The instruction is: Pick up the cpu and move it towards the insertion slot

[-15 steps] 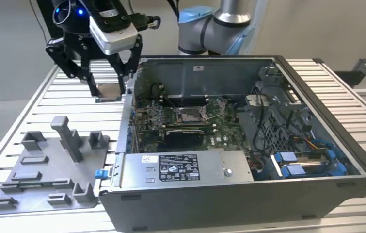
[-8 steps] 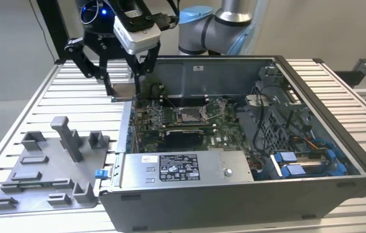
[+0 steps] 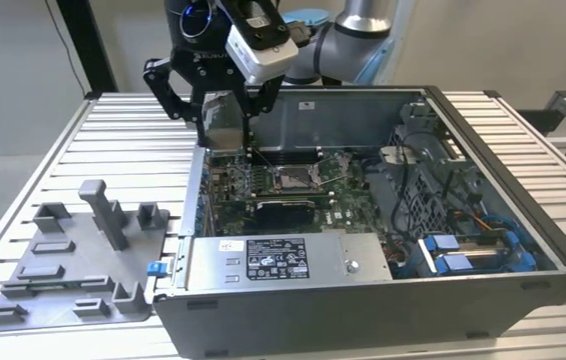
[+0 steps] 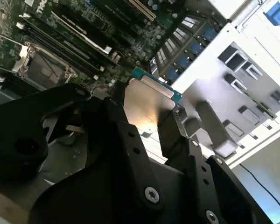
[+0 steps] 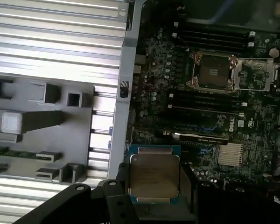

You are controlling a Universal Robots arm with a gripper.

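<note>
My gripper (image 5: pixel 153 189) is shut on the cpu (image 5: pixel 153 173), a small square chip with a pale silvery face and a teal rim, held flat between the black fingers (image 5: pixel 115 193). In the second wrist view the cpu (image 4: pixel 147 105) sits clamped the same way in the gripper (image 4: pixel 147 112). In the exterior view the gripper (image 3: pixel 225 135) hangs above the back corner of the open computer case on the exterior view's left. The insertion slot (image 3: pixel 293 178) lies on the motherboard, silver-framed with a dark centre, apart from the cpu in both wrist views (image 5: pixel 213 71) (image 4: pixel 42 70).
The open computer case (image 3: pixel 503 187) holds the motherboard, a grey box with a white label (image 3: pixel 273 259) and blue-tagged cables (image 3: pixel 462 251). A grey fixture plate (image 3: pixel 73 262) with upright blocks lies on the ribbed metal table (image 3: pixel 133 135) at the exterior view's left.
</note>
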